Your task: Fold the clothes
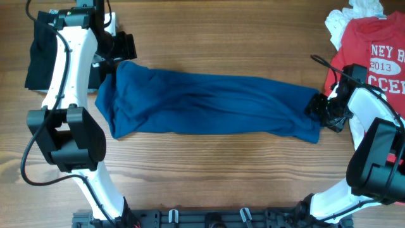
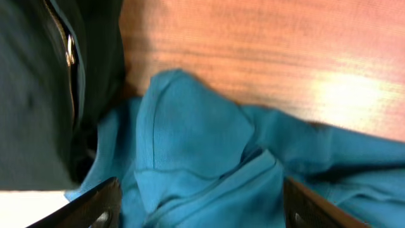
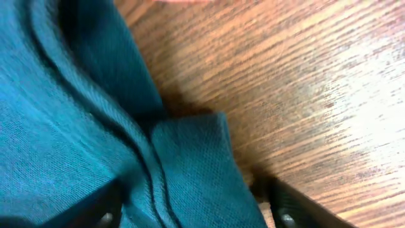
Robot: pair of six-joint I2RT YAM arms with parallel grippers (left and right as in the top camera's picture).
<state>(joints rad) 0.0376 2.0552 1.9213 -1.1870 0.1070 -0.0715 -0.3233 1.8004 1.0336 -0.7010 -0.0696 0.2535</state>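
A blue shirt (image 1: 202, 101) lies stretched in a long, rumpled band across the middle of the wooden table (image 1: 209, 183), with a robot arm at each end. The left gripper (image 2: 201, 199) sits released over the shirt's left end, its jaws wide apart with bunched cloth well below them. The right gripper (image 3: 195, 202) straddles the hem at the right-hand corner, jaws apart and nothing pinched.

The risks lie in the pinch to come. The cloth is doubled and creased at both ends, so either arm may catch only the top layer, and the rest would sag or fall open on lifting. The right jaws sit near the very edge of the hem, where a thin bite could slip free.

A black garment (image 1: 41, 47) lies just beside the left end and could be snagged along with the shirt. A red T-shirt (image 1: 370, 50) and a white piece (image 1: 342, 19) lie behind the right arm. Any fold made over these wrinkles would likely set them in.
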